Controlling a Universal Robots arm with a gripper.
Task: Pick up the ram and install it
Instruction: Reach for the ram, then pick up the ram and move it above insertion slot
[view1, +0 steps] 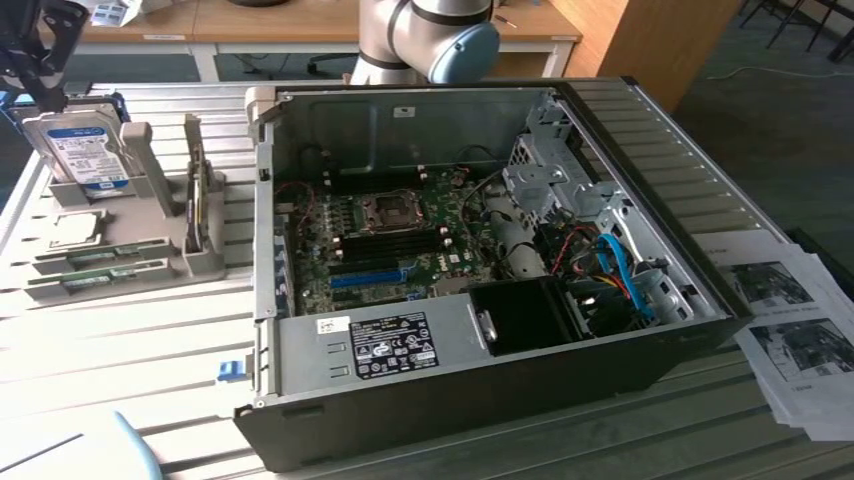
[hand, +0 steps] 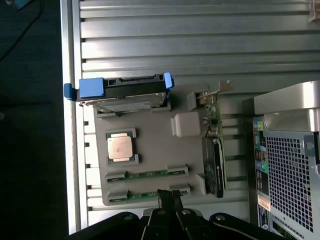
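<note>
**Item 1 – gripper** (hand: 170, 199): fingers pressed together, holding nothing; poised above one end of the outer ram stick.

**Item 2 – ram** (hand: 145, 194): green memory stick standing on edge in the outermost groove of the grey holder tray (hand: 150, 130). A second stick (hand: 150, 174) stands in the next groove, just beside it. Judged light, stiff, thin and fragile. It is best pinched across its flat faces at mid-length on the upper edge, keeping off the chips and contact edge.

**Item 3 – processor** (hand: 120, 148): square, silver, lying flat in its recess.

**Item 4 – hard drive** (hand: 125, 92): upright at the tray's far end, with blue rails.

**Item 5 – expansion card** (hand: 214, 150): on edge along the tray's side nearest the case.

**Item 6 – computer case** (view1: 441, 345): side panel off, near the tray; motherboard (view1: 387, 240) exposed, with dark memory slots below the processor socket.
</note>
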